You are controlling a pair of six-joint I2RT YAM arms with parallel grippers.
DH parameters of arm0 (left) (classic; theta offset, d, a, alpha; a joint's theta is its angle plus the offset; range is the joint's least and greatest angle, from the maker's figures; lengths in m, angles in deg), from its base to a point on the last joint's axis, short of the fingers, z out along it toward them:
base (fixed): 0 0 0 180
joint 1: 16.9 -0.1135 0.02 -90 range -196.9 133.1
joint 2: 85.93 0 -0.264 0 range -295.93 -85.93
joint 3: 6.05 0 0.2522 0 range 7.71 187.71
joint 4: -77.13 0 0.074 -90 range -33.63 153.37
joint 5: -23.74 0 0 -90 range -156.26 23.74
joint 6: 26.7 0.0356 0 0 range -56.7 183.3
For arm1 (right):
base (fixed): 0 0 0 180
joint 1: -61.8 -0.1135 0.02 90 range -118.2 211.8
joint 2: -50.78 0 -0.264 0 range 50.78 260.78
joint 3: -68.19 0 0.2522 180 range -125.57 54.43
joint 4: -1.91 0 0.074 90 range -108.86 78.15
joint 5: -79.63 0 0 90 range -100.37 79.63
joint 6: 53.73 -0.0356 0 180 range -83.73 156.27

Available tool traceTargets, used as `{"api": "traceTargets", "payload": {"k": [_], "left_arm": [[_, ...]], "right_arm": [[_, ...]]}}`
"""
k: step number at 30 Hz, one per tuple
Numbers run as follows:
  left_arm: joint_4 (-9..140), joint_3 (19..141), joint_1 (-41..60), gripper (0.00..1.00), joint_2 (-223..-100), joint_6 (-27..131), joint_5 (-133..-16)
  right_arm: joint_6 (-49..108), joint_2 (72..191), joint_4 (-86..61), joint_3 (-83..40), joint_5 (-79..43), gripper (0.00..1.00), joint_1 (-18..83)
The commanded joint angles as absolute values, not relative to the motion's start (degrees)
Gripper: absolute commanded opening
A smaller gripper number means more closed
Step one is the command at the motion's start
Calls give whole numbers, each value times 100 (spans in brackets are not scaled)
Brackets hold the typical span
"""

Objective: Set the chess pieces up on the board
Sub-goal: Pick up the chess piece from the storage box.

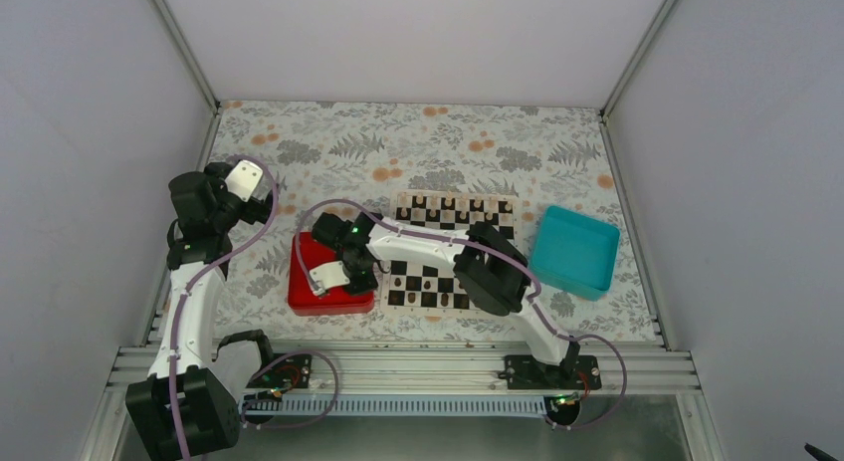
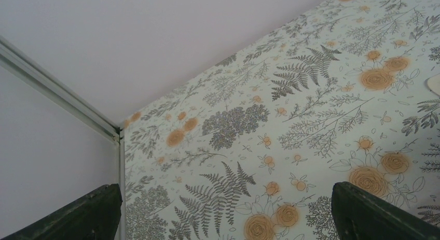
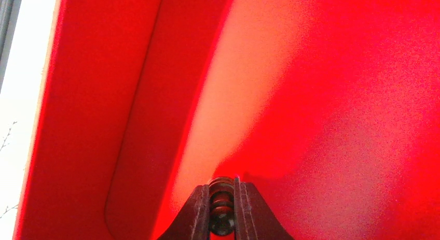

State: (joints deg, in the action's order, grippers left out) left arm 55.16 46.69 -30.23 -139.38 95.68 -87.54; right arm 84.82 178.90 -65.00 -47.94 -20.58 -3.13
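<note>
The right claw (image 3: 222, 189) is down inside the red tray (image 3: 363, 95), pinched tight on one small dark chess piece (image 3: 222, 211). In the wrist view you can see its ribbed little body wedged between the two fingers, right over the tray floor near a rounded corner. From above, that arm reaches across the near part of the board (image 1: 408, 214) to get there. The tray sits just left of the board, touching or nearly so, can't tell which. A few other dark pieces (image 1: 428, 273) stand on the board's near rows, and a row of pale-topped ones (image 1: 453, 204) lines the far edge. The teal tray (image 1: 574, 250) is just right of the board. The left claw (image 2: 224, 198) is spread wide apart with nothing in it, hanging over the flowery table cover (image 2: 290, 121) off to the far left, well apart from everything.
</note>
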Motion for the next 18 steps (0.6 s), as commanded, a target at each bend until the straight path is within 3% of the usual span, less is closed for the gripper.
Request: {"api": "traceTargets", "payload": {"k": [1,12,18], "left_arm": [[5670,4620,-3009,100,-13850,9619,-8914],[5634,4665,-3008,100,-13856,9596,-8853],[5602,4718,-3009,100,-13851,9570,-8841]], "right_arm": [[8463,17794,-6390,-4830,-2058,7,-377],[8099,16747,-6770,-5285,-1946,5,-121],[7954,15829,-6996,-4647,-2050,5,735]]}}
